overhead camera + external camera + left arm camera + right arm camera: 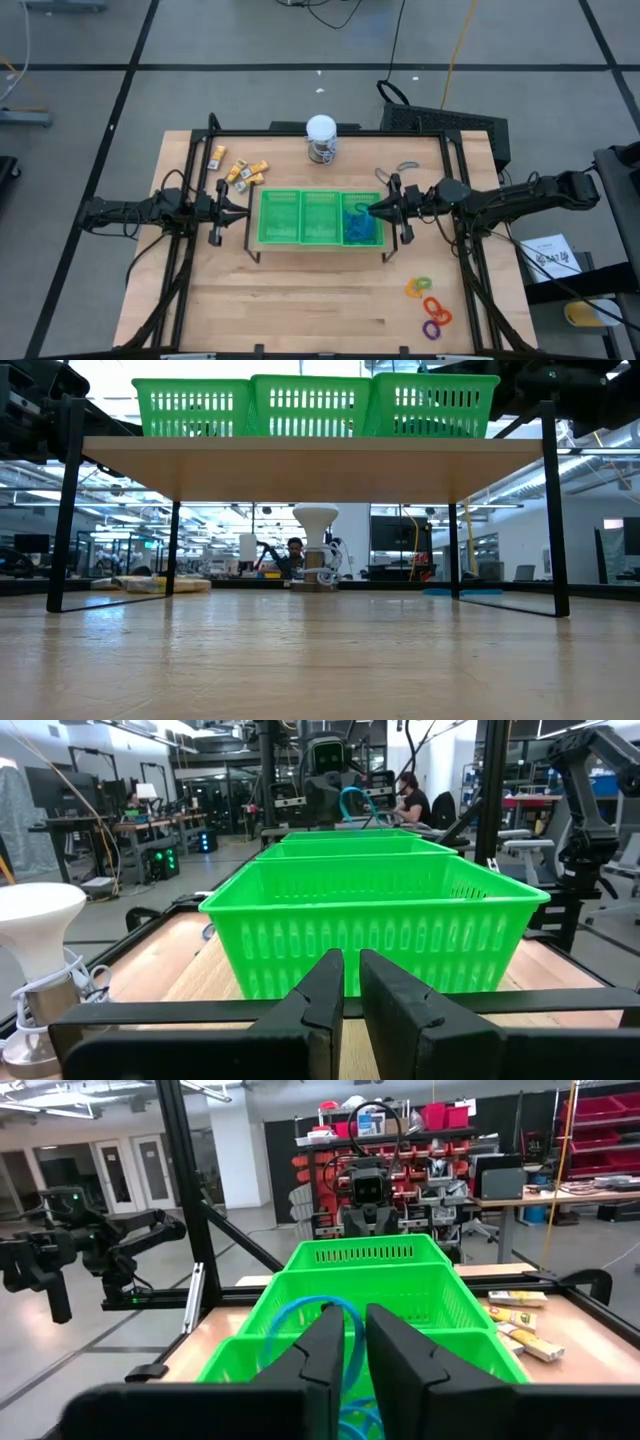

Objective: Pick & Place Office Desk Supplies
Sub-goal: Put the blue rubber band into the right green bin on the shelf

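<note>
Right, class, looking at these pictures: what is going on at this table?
Two dark robot arms are sorting small office supplies into a green three-compartment plastic tray on a raised wooden shelf. The right gripper holds a thin blue loop above the tray's end compartment, which already contains a heap of blue loops. The left gripper waits shut at the tray's opposite end. Yellow-and-white blocks and coloured rings lie on the table.

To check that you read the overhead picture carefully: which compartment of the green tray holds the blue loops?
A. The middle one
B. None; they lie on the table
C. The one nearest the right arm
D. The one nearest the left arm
C: in the high view the blue loops fill the end compartment of the green tray beside the right gripper; the other two show only green.
</note>
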